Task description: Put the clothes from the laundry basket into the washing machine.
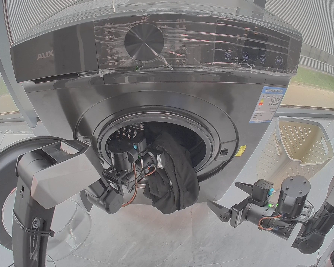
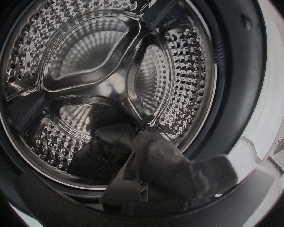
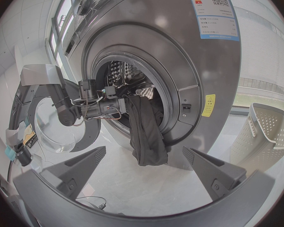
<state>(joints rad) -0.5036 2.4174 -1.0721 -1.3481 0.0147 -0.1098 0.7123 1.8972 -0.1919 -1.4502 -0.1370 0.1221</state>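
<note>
A grey front-loading washing machine [image 1: 196, 104] stands with its round opening uncovered. A black garment [image 1: 174, 178] hangs over the lower rim, part inside and part dangling down the front. My left gripper [image 1: 163, 158] is at the opening, shut on the garment's top and with only its fingers covered by cloth. Through the left wrist view the steel drum [image 2: 116, 63] holds the dark cloth [image 2: 167, 167] near the rim. My right gripper [image 1: 230, 197] hovers open and empty low at the machine's right, its fingers [image 3: 85, 161] pointing towards the garment [image 3: 145, 136].
The machine's door [image 1: 3, 190] is swung wide to the left, behind my left arm. A beige perforated laundry basket [image 1: 324, 145] stands beside the machine on the right, with no clothes showing in it. Pale floor tiles [image 1: 156, 234] lie in front.
</note>
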